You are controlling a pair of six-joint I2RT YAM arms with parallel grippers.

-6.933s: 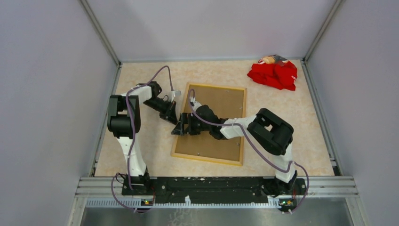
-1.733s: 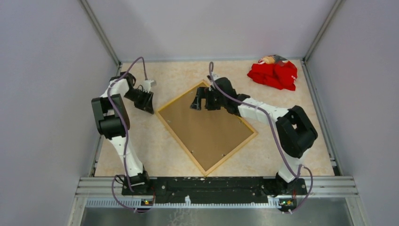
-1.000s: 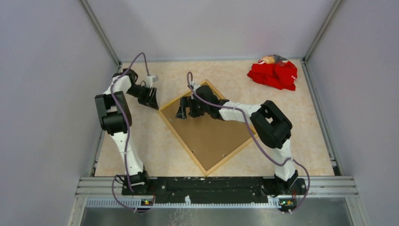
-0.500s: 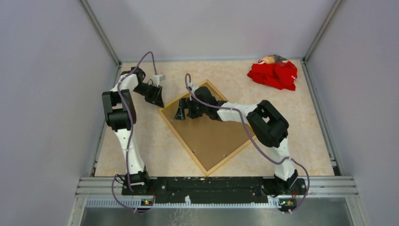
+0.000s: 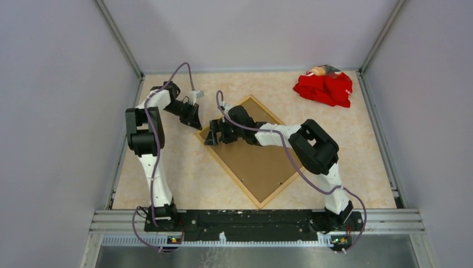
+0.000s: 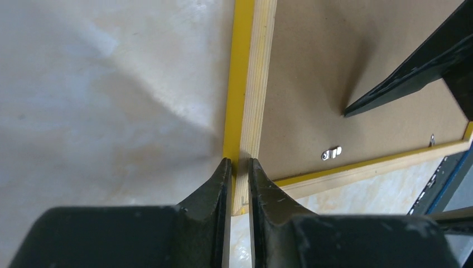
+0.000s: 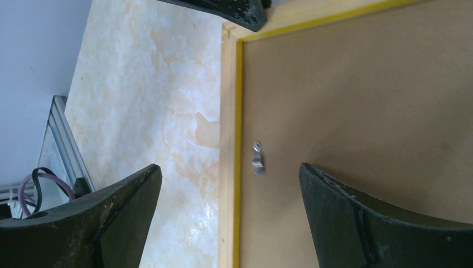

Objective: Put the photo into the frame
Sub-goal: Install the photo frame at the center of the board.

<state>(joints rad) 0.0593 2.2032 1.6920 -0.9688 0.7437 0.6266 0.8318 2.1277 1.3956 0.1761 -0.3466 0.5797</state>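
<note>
The frame [image 5: 228, 172] lies face down, backing board [image 5: 262, 167] still in, no photo visible. The left fingers [image 6: 215, 190] pinch its edge; the right fingers [image 7: 111, 212] gape empty.

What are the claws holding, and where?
The left gripper pinches the frame by its edge rail near a corner; the right gripper is open, holding nothing.

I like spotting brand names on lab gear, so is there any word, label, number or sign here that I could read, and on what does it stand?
None: no readable text in any view.
The frame, its brown backing board and the metal clip: bare, no print.
The red cloth at the far right corner: a small pale and grey patch on top, too small to tell whether it bears writing.
</note>
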